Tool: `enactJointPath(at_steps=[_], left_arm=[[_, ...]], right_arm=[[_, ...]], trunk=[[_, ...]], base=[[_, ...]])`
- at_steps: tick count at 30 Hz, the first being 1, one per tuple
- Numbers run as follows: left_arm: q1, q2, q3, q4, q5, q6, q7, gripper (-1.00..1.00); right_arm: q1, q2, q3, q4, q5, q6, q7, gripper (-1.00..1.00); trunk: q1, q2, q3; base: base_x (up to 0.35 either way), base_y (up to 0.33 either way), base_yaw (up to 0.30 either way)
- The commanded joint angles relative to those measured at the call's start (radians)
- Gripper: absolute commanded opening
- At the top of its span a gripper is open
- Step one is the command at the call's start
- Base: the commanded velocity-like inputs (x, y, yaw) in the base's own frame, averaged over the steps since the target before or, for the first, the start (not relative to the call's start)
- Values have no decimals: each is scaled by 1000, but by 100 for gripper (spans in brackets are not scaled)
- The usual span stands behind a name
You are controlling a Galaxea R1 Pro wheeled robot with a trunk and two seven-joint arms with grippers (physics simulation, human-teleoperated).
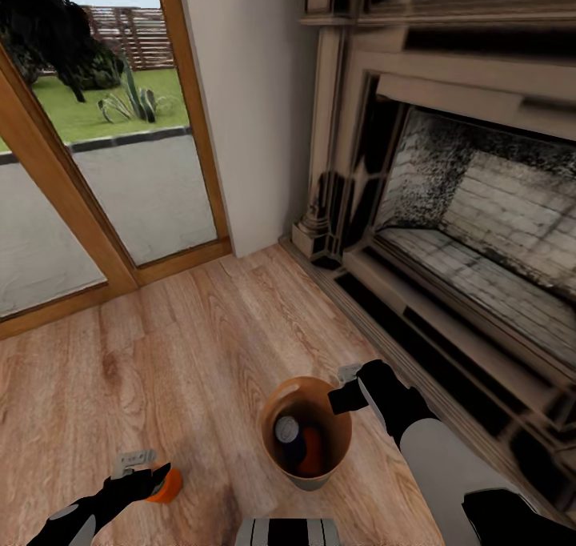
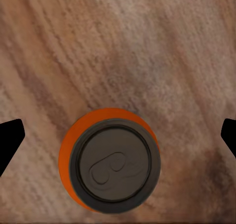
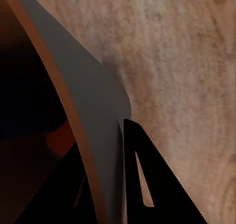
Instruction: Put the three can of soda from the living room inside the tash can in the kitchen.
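**Status: two cans in the bin, third can under the left gripper, bin not yet in the kitchen**

Progress. The tash can [image 1: 308, 430] stands on the reddish wood floor [image 1: 208, 346] of the living room, near the fireplace [image 1: 448, 210]. Inside it lie a dark blue can [image 1: 288, 435] and an orange can [image 1: 314, 451]. The third can [image 2: 109, 160], orange, stands upright on the floor, well apart from the bin on the robot's left. Judged from this, two cans are loaded; one pick, one drop and the carry to the kitchen remain.

Grippers. The left gripper [image 1: 148, 474] hovers directly over the third can with its fingers [image 2: 10, 140] spread wide to either side, not touching it. The right gripper [image 1: 350, 386] is closed on the bin's rim [image 3: 73, 115], one finger inside the wall and one outside.

Clearance. Open floor surrounds the third can on all visible sides. The bin stands near the fireplace's base edge on its right. The glass door [image 1: 96, 170] and its wooden frame bound the floor's far edge.
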Motion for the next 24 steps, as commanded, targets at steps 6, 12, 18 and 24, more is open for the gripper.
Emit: enactJointPath(at_steps=[6,12,18,24], left_arm=[[0,0,0,0,0,-3,-3,100],[0,-2,0,0,0,-4,-2,100],[0,-2,0,0,0,-5,-2,100],[0,-3,-1,0,0,-5,-2,100]], right_arm=[[0,0,-1,-1,-25,5,5,-100],[0,-3,-6,-26,-26,2,6,-100],[50,-11,-10,-183,-28,2,12,-100],[80,-13,-12,-267,-33,3,19,-100]], trunk=[[0,0,0],[0,0,0],[0,0,0],[0,0,0]], base=[[0,0,0],[0,0,0],[0,0,0],[0,0,0]])
